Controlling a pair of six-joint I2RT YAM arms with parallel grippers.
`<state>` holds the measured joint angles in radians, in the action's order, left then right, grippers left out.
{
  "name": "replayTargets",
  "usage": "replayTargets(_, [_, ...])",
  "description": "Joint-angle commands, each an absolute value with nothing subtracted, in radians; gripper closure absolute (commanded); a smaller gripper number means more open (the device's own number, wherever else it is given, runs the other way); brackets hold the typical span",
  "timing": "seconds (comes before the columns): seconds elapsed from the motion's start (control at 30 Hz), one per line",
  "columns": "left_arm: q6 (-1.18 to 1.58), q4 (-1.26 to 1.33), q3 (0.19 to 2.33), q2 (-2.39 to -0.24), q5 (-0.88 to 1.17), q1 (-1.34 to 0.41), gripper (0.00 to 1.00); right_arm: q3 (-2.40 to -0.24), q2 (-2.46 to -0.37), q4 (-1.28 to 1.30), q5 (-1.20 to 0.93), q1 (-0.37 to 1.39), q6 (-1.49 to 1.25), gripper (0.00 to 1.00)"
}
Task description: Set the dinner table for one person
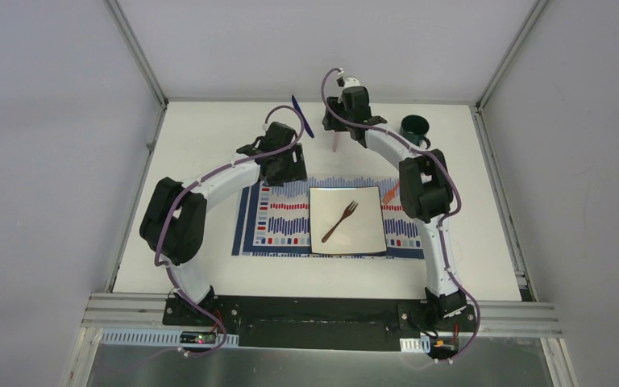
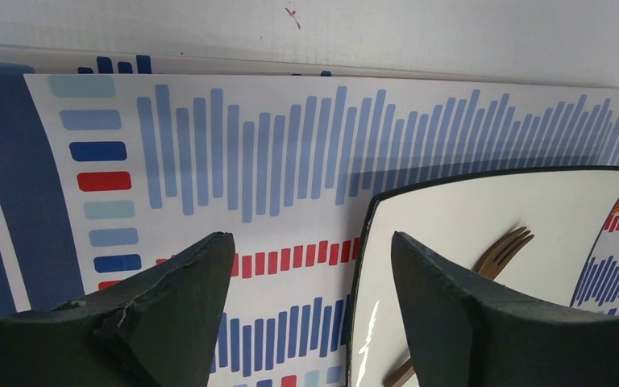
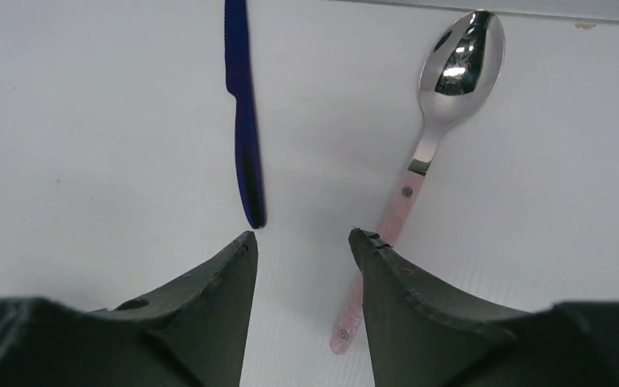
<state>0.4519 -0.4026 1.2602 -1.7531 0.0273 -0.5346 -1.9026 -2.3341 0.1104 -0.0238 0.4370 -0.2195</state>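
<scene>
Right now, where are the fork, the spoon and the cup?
Fork (image 1: 338, 223): top view, middle of its handle.
Spoon (image 3: 460, 58): right wrist view, its shiny bowl.
Cup (image 1: 414, 127): top view, its open mouth.

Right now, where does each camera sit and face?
Top external: above and behind, looking down on the dinner table; left arm, right arm show.
Left wrist: on its arm, facing placemat and plate; left fingers show.
Right wrist: on its arm, facing blue knife and spoon; right fingers show.
Top and left wrist share the fork.
</scene>
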Motion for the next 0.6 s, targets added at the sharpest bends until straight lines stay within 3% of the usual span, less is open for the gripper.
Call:
replayTargets(0.0, [0.423,-0.401,1.248,-1.694,0.014,-0.524,0.27,-2.020,-2.379,0.139,-0.016,0.450,-0.249,0.49])
replayTargets(0.57, [0.419,-0.401,1.233,-1.681,0.030,-0.508,0.27,-2.160,-2.502,0.336,0.192,0.486,-0.186,0.48])
